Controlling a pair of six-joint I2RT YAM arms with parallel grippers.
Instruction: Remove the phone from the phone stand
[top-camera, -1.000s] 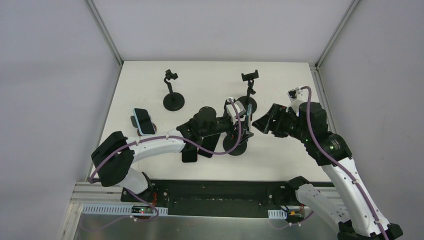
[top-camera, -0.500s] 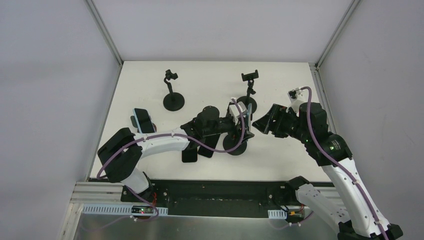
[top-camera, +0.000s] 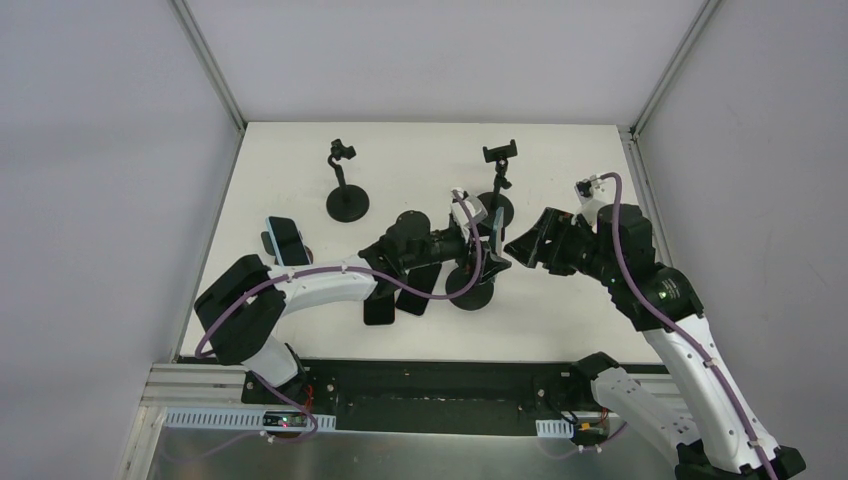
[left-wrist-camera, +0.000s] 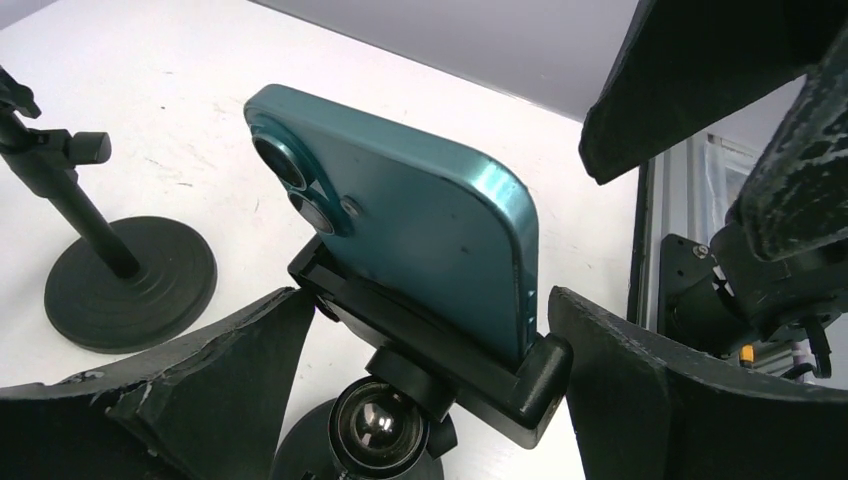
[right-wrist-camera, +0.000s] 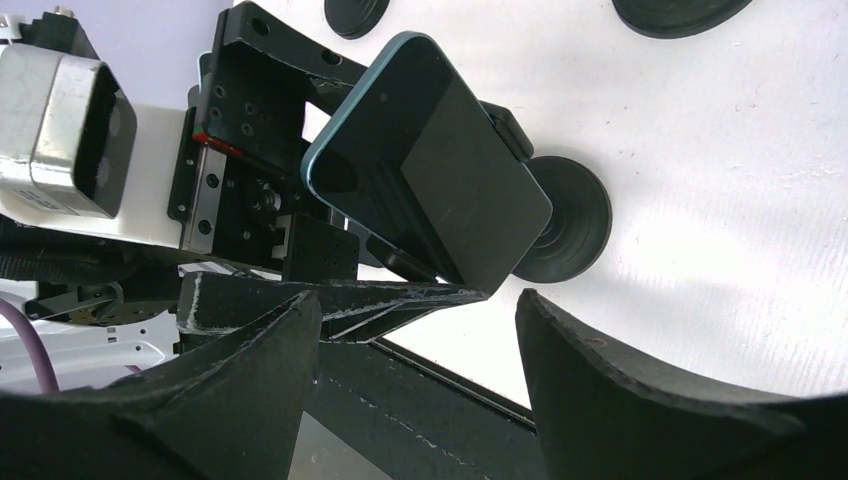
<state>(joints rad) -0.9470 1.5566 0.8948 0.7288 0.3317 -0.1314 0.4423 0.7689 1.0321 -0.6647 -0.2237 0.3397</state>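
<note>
My left arm lies stretched across the table (top-camera: 300, 150). The left gripper (left-wrist-camera: 430, 300) straddles the phone stand (left-wrist-camera: 450, 365); I cannot tell whether its fingers pinch the clamp. The right gripper (right-wrist-camera: 415, 310) hangs released, facing the teal phone (left-wrist-camera: 400, 210) seated tilted in that clamp. The left wrist shows lenses, the right wrist the screen. Overhead I count two bare stands (top-camera: 347, 203) (top-camera: 499, 160) and three other phones (top-camera: 287, 242).

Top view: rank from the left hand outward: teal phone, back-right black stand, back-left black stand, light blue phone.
1. Teal phone, at the left hand.
2. Back-right black stand, behind.
3. Back-left black stand, rear left.
4. Light blue phone, far left.
</note>
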